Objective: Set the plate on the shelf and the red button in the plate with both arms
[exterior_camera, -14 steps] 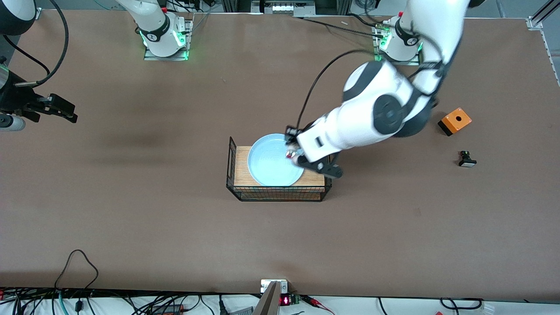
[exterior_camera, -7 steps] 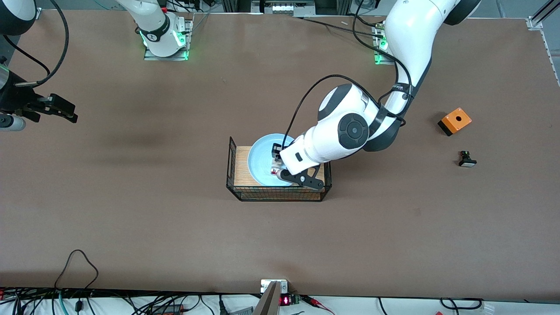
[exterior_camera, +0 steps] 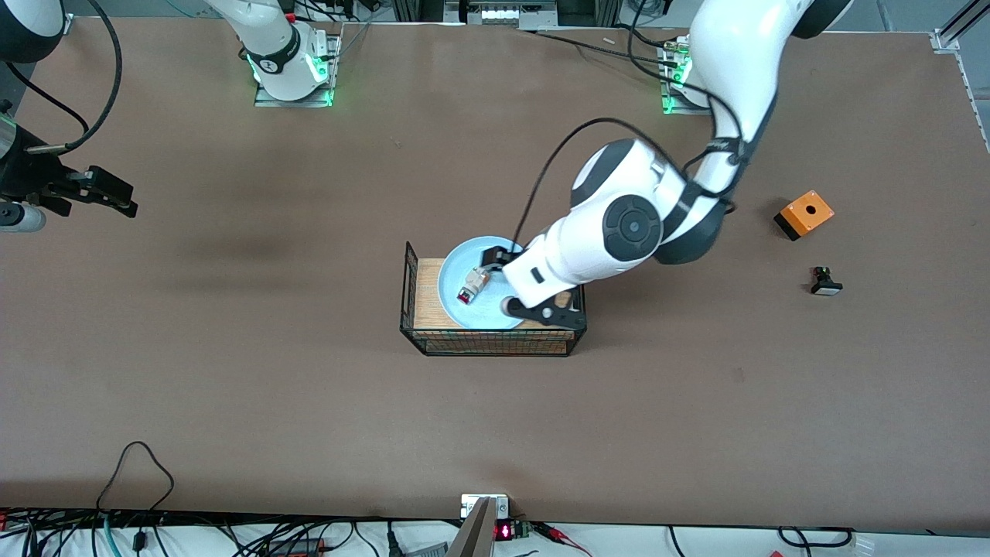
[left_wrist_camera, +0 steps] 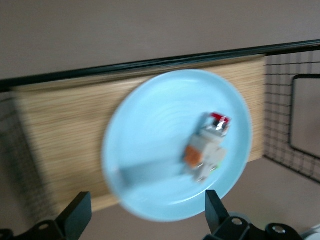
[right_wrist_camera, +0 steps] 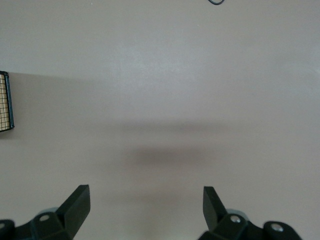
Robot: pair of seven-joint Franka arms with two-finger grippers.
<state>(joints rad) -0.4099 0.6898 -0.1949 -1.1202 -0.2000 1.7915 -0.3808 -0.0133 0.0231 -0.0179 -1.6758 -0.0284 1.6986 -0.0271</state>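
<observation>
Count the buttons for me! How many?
2. The red button lies on the plate; a black button sits on the table near the orange box. More may be hidden.

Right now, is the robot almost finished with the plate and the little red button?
Nearly. The plate sits in the wire basket, and the red button lies on it. The left tool hangs open over the plate, empty. The right tool waits open over bare table. Only pulling away looks left.
</observation>
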